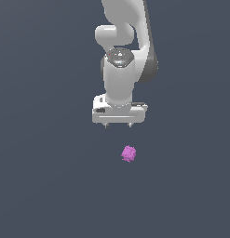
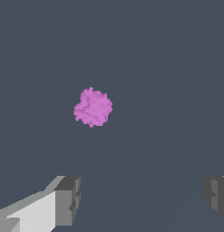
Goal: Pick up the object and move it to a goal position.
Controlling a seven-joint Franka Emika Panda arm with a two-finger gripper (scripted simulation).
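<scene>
The object (image 1: 128, 153), a small bumpy magenta-pink lump, lies alone on the dark grey bench (image 1: 42, 186); in the exterior view it sits below the pincer (image 1: 118, 124) and a little toward that view's right, clearly apart from it, with bare bench between the fingertips and the lump; the pincer hangs from the white arm (image 1: 118, 79) pointing down, its two short fingertips spread wide and holding nothing; the wrist view confirms this, with the two grey fingers (image 2: 68, 199) standing far apart at either side and the object (image 2: 93, 107) lying ahead of them, outside the gap, touching neither finger.
</scene>
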